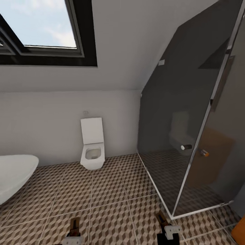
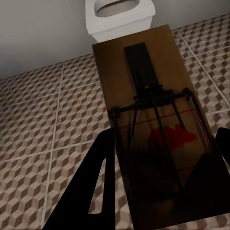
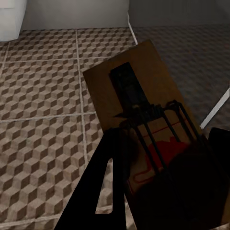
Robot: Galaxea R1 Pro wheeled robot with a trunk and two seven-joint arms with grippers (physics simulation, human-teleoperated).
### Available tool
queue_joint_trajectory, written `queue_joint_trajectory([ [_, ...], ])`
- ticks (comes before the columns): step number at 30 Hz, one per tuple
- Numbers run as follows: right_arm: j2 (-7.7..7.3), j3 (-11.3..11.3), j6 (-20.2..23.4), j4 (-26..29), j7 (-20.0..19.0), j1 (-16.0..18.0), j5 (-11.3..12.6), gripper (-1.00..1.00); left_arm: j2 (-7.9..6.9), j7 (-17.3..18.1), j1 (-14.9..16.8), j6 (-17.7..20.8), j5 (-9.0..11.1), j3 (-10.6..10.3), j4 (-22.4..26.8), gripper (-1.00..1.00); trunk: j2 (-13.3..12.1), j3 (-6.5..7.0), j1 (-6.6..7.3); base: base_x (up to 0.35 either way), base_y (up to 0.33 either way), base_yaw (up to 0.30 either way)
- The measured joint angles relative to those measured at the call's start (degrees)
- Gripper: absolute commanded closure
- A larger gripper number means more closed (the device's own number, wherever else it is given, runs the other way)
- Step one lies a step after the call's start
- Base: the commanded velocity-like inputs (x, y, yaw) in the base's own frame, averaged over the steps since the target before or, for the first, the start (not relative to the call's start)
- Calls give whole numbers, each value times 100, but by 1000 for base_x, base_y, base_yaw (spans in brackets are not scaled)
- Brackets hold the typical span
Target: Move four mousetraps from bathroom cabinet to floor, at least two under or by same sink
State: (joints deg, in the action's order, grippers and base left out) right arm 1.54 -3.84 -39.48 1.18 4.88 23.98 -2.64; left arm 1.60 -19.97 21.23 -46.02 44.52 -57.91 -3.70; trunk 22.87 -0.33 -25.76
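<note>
Each gripper grasps a flat tan wooden mousetrap with dark wire spring and red mouse print: left gripper (image 2: 158, 191) holds its mousetrap (image 2: 148, 96), right gripper (image 3: 163, 187) its own (image 3: 139, 100), low in frame above cube-patterned brown tile floor (image 1: 109, 194).

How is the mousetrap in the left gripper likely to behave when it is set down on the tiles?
The mousetrap looks like a flat, rigid wooden board, so it probably won't flex or roll and should lie stable on the bathroom floor. It seems light for its size. Its thin wire spring bar may snag or snap if bumped.
</note>
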Motion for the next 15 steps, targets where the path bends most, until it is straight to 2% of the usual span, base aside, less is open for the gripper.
queue_joint_trajectory([
  [5,-3,1,-3,0,0,0,0,100,0,0,0,0,1,0,0,100,0,0,0,0,0,221],
  [15,-13,7,-8,2,0,-1,-1,100,1,0,1,1,0,0,0,100,0,0,0,0,0,20],
])
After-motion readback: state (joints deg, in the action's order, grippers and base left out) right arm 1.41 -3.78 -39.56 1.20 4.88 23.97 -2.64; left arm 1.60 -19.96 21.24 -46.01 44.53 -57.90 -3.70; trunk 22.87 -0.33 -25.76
